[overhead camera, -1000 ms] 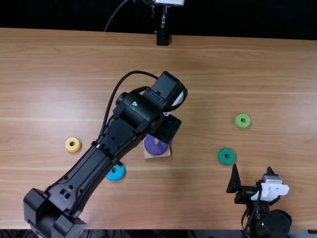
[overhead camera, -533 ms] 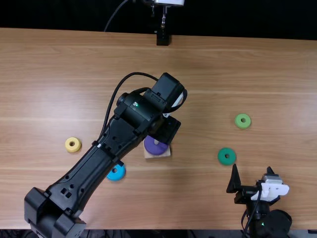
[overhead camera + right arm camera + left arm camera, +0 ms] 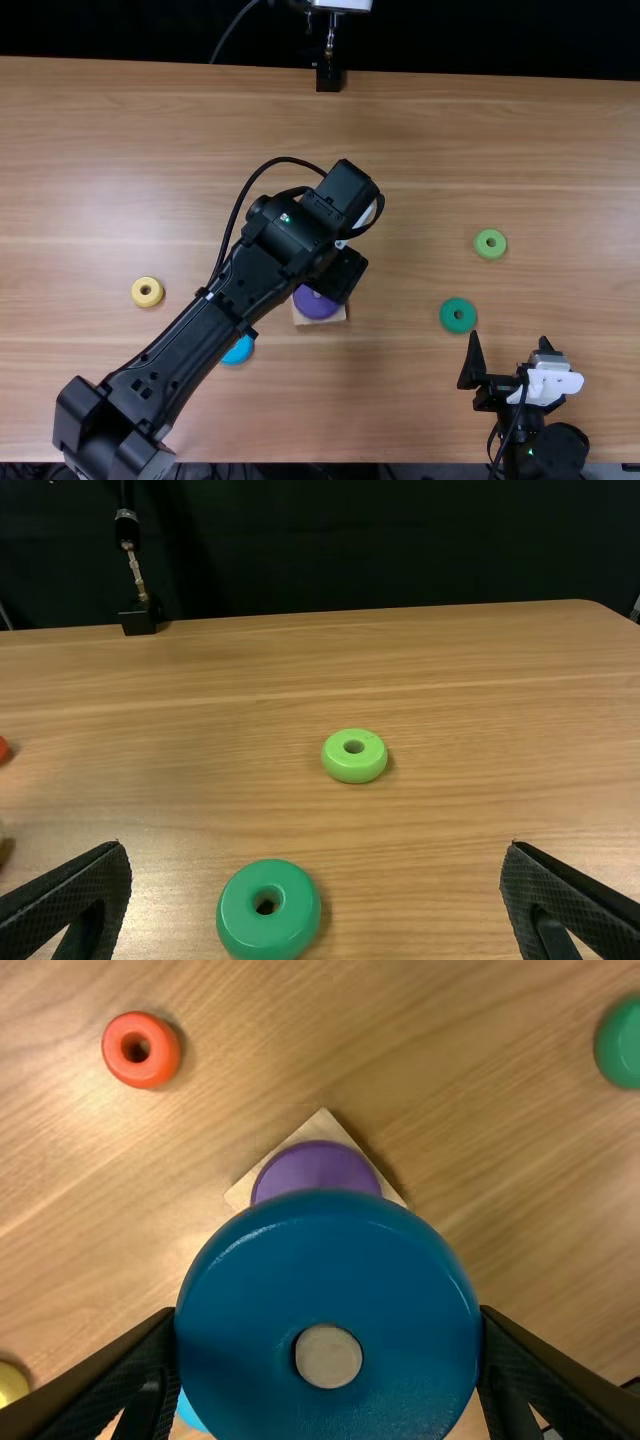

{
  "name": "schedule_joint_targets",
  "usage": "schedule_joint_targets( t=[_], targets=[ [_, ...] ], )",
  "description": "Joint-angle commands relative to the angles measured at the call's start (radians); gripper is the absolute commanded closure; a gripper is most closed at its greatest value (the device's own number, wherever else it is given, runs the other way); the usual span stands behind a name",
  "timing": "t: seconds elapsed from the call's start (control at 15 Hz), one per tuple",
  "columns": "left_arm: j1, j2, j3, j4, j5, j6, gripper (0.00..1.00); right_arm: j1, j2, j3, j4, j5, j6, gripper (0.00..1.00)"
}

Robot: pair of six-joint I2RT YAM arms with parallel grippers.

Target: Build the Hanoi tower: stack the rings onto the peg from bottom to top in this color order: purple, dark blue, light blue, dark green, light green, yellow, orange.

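Top view: the black left arm (image 3: 190, 330) slants from near left over the round purple ring (image 3: 314, 304), the tower's bottom. Left wrist view: the left tool (image 3: 326, 1310) clamps the glossy dark blue ring (image 3: 240, 1300) sideways, freeing its hole for the pale peg (image 3: 328, 1356). Right wrist view: the right tool (image 3: 316, 846) stands spread.
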Motion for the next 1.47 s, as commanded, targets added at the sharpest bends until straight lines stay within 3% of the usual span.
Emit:
schedule_joint_targets(
  t=[0.0,0.07,0.13,0.2,0.73,1.13,1.27,1.4],
  targets=[
    [-0.007,0.016,-0.015,-0.009,0.010,-0.005,0.00,-0.010,-0.013,-0.062,-0.071,-0.004,-0.005,0.00],
    [-0.007,0.016,-0.017,-0.013,0.022,-0.003,0.00,-0.010,-0.013,-0.062,-0.071,-0.004,-0.005,0.00],
    [-0.002,0.016,-0.017,-0.017,0.063,-0.005,0.00,-0.010,-0.013,-0.062,-0.071,-0.004,-0.005,0.00],
    [0.001,0.016,-0.018,-0.017,0.087,-0.005,0.00,-0.010,-0.013,-0.062,-0.071,-0.004,-0.005,0.00],
    [0.056,-0.068,0.006,0.044,0.085,0.004,0.00,-0.010,-0.013,-0.062,-0.071,-0.004,-0.005,0.00],
    [0.197,-0.274,-0.011,0.125,0.076,0.001,0.00,-0.010,-0.013,-0.062,-0.071,-0.004,-0.005,0.00],
    [0.252,-0.351,-0.101,0.125,0.079,-0.001,0.00,-0.010,-0.013,-0.062,-0.071,-0.004,-0.005,0.00],
    [0.309,-0.449,-0.218,0.107,0.067,0.002,0.00,-0.010,-0.013,-0.062,-0.071,-0.004,-0.005,0.00]
  ],
)
